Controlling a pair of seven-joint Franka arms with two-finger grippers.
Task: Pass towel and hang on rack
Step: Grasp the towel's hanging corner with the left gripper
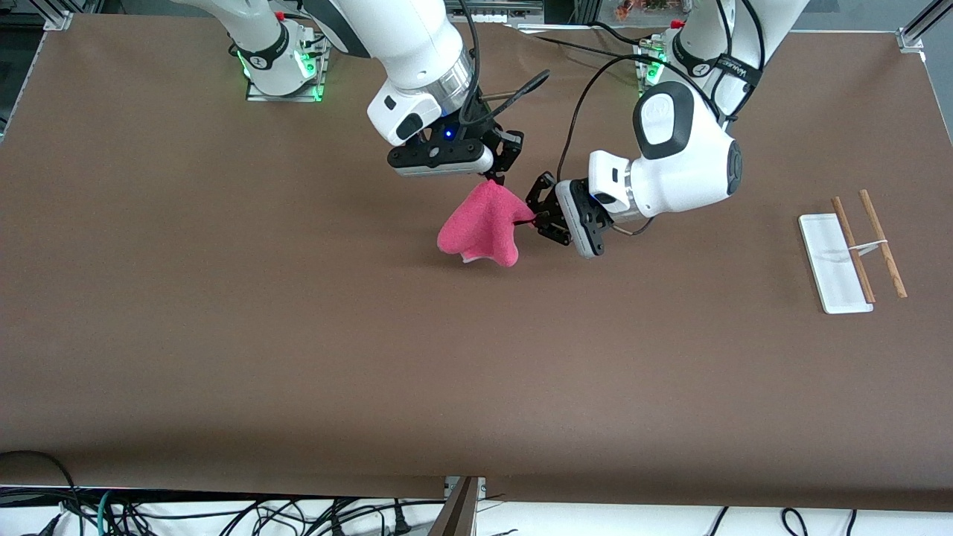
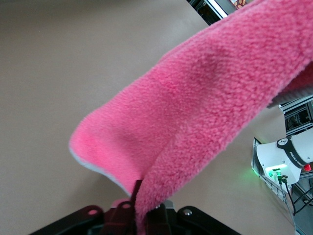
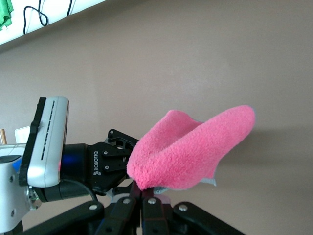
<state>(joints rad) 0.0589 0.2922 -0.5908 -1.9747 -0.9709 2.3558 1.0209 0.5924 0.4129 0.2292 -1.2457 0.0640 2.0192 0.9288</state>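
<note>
Both my left end effector [image 1: 530, 218] and right end effector [image 1: 492, 179] are clamped on the towel [image 1: 482, 225] at the frame's centre, so pulling apart may tear it loose.

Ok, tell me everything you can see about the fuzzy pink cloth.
The fuzzy pink-red towel hangs bunched in the air over the middle of the brown table, a pale edging showing at its lower rim. The right gripper pinches its top corner from above, and the left gripper is shut on its side edge. It touches nothing else.

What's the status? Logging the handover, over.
Right gripper shut on towel, mid-air over table centre. Left gripper shut on its edge too. Rack unobstructed at left arm's end.
</note>
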